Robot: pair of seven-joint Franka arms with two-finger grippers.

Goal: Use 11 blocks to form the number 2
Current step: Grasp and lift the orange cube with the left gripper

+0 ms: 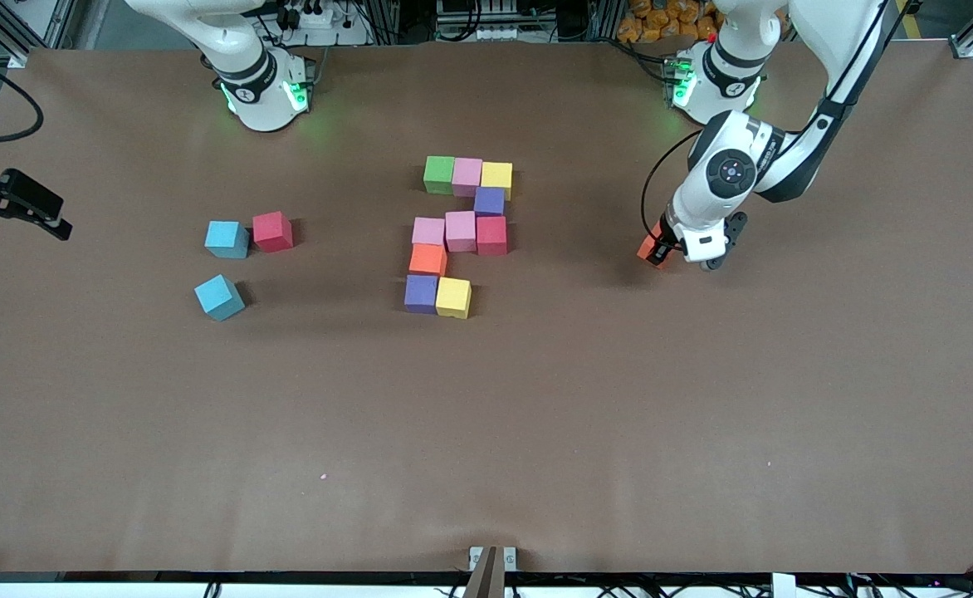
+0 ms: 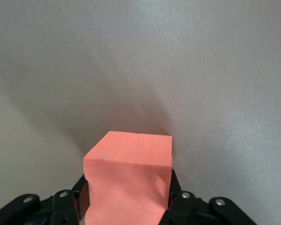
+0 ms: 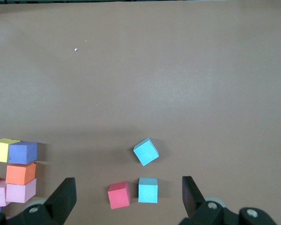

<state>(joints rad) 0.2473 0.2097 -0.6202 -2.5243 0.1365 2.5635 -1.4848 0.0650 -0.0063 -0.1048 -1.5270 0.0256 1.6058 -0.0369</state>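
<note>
Table: big brown flat table (image 1: 486, 432); its bare part fills the lower frame of the front view, closest to us.
Number 2: blocky shape of mixed-colour foam cubes (image 1: 460, 232) in the upper middle of the frame. Ten cubes sit in it. The lowest row has only a purple and a yellow one, so one spot beside the yellow cube, toward the left arm's end, is bare.
Left gripper: left gripper (image 1: 661, 247) is low at the table, level with the shape, toward the left arm's end. It is pinched on a small orange foam cube (image 1: 649, 251).
Right gripper: right gripper (image 3: 129, 197) waits up high, spread wide, holding nothing.
Loose cubes: small red foam cube (image 1: 272, 231) and two light blue foam cubes (image 1: 227, 239) sit toward the right arm's end.
Could go wrong: soft foam may slip or twist in the pinch. Set down crooked or too close, it could push the yellow cube and bend the row.
Containers: none to see.
</note>
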